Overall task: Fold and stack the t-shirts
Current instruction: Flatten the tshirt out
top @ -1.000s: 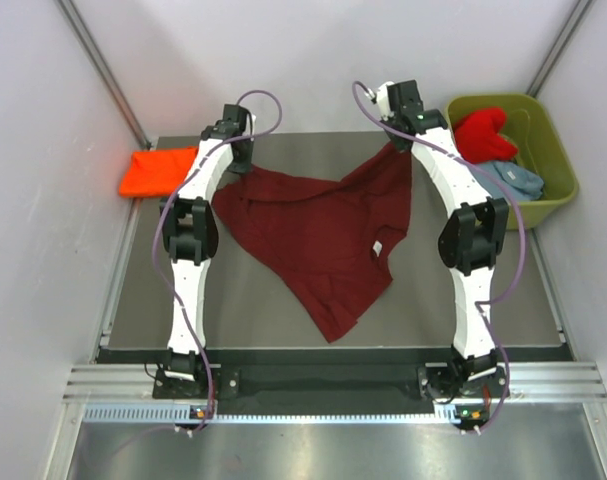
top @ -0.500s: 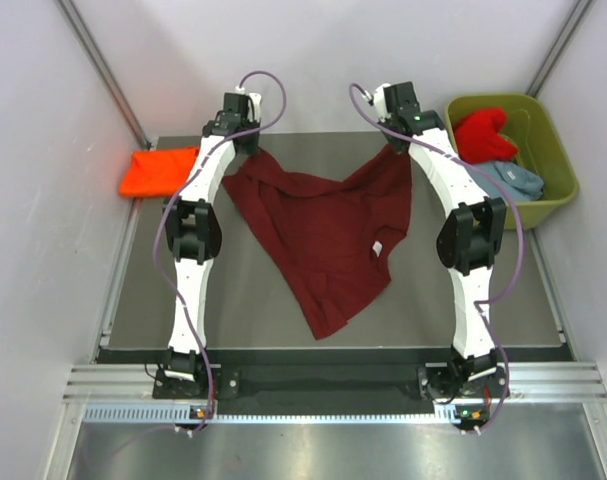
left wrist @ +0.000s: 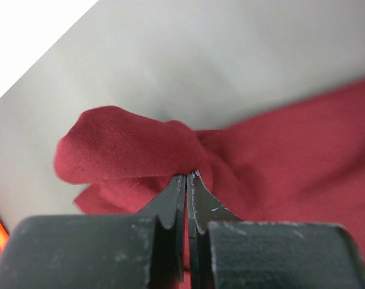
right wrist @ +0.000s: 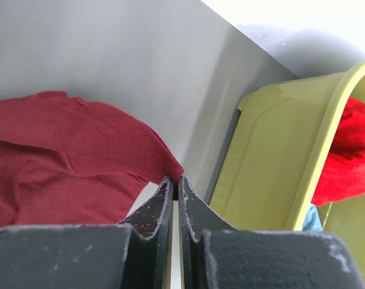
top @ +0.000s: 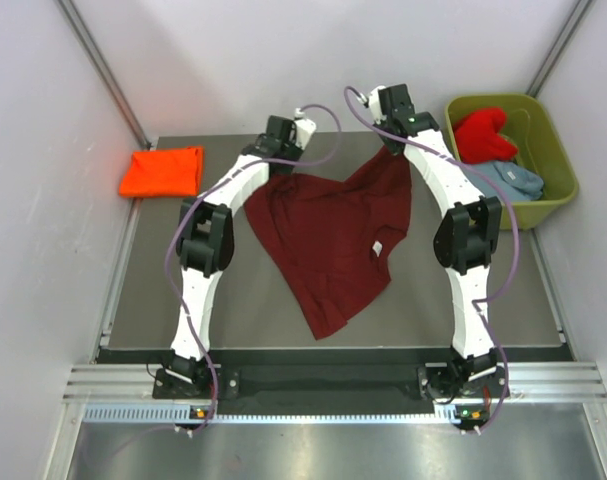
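The dark maroon t-shirt (top: 328,235) lies spread on the table's middle, its far edge lifted by both grippers. My left gripper (top: 280,160) is shut on a bunched corner of the maroon shirt (left wrist: 128,150) at the far centre-left. My right gripper (top: 395,140) is shut on the shirt's hemmed corner (right wrist: 110,150) at the far right, beside the olive-green tub (right wrist: 272,162). The orange t-shirt (top: 163,170) lies folded at the far left. The red t-shirt (top: 481,132) and the grey-blue t-shirt (top: 513,178) lie in the tub (top: 558,170).
White walls close in the table on the left, back and right. The tub stands on the table's far right corner. The arm bases sit on a metal rail (top: 323,385) at the near edge.
My left gripper has moved right along the far edge, from near the orange shirt toward the centre, dragging its maroon corner with it and bunching the shirt narrower. The right gripper has stayed nearly still.
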### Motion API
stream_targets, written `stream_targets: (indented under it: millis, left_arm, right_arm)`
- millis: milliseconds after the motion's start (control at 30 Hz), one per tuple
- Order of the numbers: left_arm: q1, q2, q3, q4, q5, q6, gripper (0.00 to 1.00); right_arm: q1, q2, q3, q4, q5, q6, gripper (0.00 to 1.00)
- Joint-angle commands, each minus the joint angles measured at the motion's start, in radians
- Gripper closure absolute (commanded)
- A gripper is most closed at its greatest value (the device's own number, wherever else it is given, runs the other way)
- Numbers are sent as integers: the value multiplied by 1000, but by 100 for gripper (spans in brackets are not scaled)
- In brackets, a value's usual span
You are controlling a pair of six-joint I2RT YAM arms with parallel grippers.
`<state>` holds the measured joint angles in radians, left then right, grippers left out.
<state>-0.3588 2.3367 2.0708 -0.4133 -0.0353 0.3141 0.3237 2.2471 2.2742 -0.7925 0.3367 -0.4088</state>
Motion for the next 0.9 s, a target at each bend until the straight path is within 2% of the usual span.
stream_targets:
  millis: [0,33,100,167,200,267,300,333,400,433,500,600,633,700,733,867]
  left_arm:
    - [-39,-125,-57,106,-4,68,100]
    - [-40,-125,-38,105,-3,68,100]
    - [-45,-96,-3,4,31,40,100]
    - [-43,-82,2,-53,142,25,99]
    - [-43,-76,-6,-94,156,20,88]
    - [-43,-73,-18,-113,143,-1,59]
    - [-42,-74,-20,-113,114,-16,37]
    - [-36,-73,-17,-113,80,-59,32]
    - [-13,-74,8,-113,45,-99,31]
    - [18,-74,17,-108,10,-163,25]
    - [78,-53,69,-130,29,-246,24]
    - [130,-40,68,-148,127,-270,25]
    - [144,-36,69,-156,228,-291,26]
    - [184,-19,71,-165,314,-354,26]
    - [195,-14,58,-151,406,-403,26]
    - [218,-2,41,-124,512,-451,30]
  right_arm:
    - [11,2,51,32,18,-5,100]
    - [11,3,51,32,19,-5,100]
    - [11,6,51,32,16,-5,100]
    - [11,8,51,32,15,-2,100]
    - [12,9,51,33,13,-2,100]
    - [12,11,53,32,10,-1,100]
    - [11,12,53,32,9,-1,100]
    - [11,12,53,32,7,1,100]
    - [11,14,51,29,4,2,100]
    - [11,12,51,29,4,4,100]
    - [11,11,47,24,4,5,100]
    - [9,9,42,24,4,5,100]
    - [9,9,42,24,4,5,100]
    - [9,9,39,24,2,5,100]
    - [11,9,39,26,4,5,100]
    - [9,11,39,24,8,2,100]
